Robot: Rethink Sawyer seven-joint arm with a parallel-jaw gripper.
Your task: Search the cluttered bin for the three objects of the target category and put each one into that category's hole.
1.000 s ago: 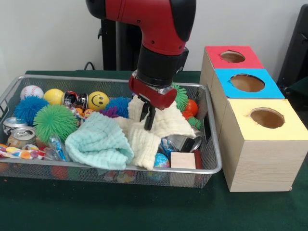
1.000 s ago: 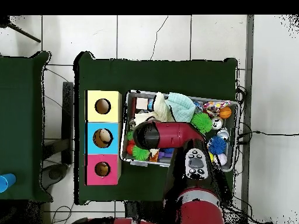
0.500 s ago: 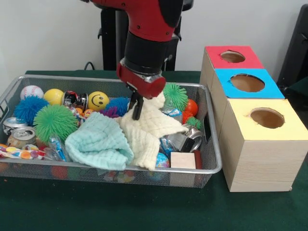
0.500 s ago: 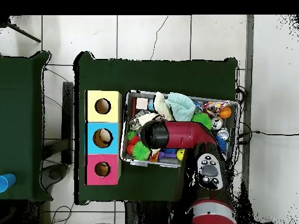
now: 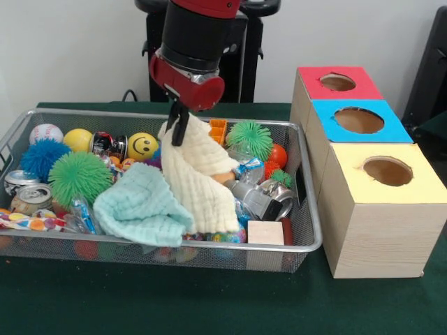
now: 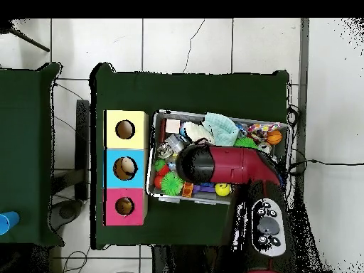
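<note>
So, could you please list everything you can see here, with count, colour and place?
wire bin: one, silver, on the green table
cream cloth: one, lifted from bin centre
mint cloth: one, bin front
spiky balls: several, green and blue, across the bin
smiley ball: one, yellow, bin back
baseball: one, white, back corner
cans: two, silver, bin end
wooden block: one, front corner
hole boxes: three, red, blue, yellow, beside bin
pincer: one, black, shut on cream cloth

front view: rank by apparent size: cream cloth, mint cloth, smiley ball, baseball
1. cream cloth, hanging from the end effector
2. mint cloth; close to the cream one, and it is bunched and nearer the camera, so that order is unsure
3. smiley ball
4. baseball, partly hidden
</note>
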